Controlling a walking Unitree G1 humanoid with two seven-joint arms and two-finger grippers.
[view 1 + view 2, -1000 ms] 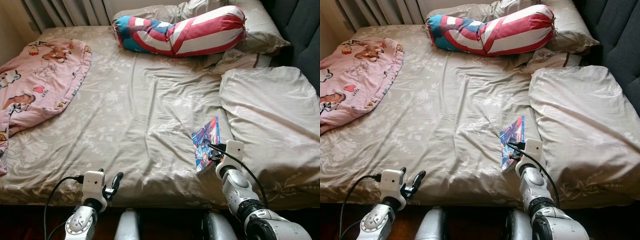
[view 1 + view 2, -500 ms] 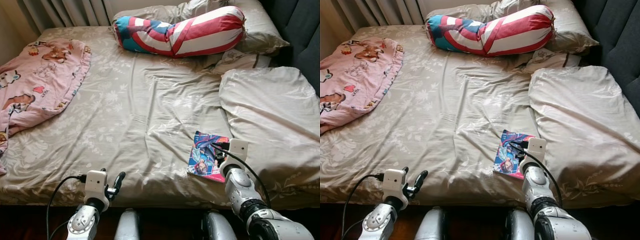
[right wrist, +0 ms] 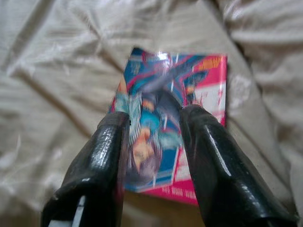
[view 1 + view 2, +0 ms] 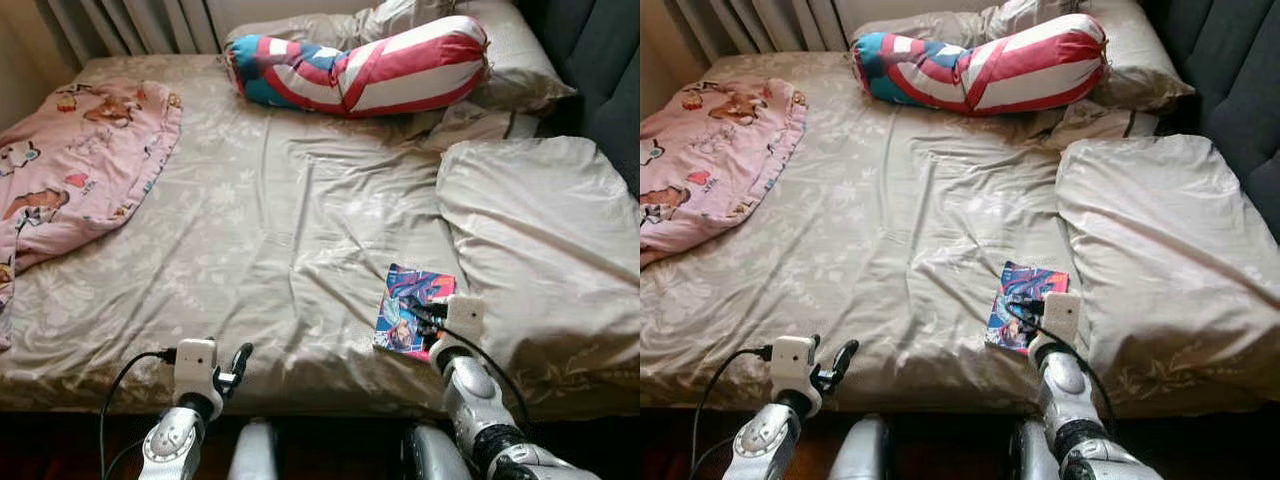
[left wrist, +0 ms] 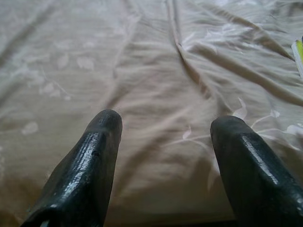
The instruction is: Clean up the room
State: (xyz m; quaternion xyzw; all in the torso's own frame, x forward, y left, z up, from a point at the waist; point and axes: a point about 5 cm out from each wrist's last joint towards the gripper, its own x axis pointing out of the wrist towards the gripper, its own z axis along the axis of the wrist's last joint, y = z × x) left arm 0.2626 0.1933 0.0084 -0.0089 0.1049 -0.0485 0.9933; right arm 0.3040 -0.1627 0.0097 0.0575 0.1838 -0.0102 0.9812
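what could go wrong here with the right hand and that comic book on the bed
The right hand straddles the glossy pink and blue comic book lying flat on the beige floral bedsheet. Its fingers could pinch sheet along with it, or crease the thin cover. The book lies near the mattress edge, so a nudge might slide it off.

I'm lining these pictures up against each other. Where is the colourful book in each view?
Left eye: book on the sheet beside the big pillow.
Right eye: book beside that pillow.
Left wrist: a pale edge at the frame border, too little to identify.
Right wrist: book past the right end effector.
Shared landmark: the pillow.
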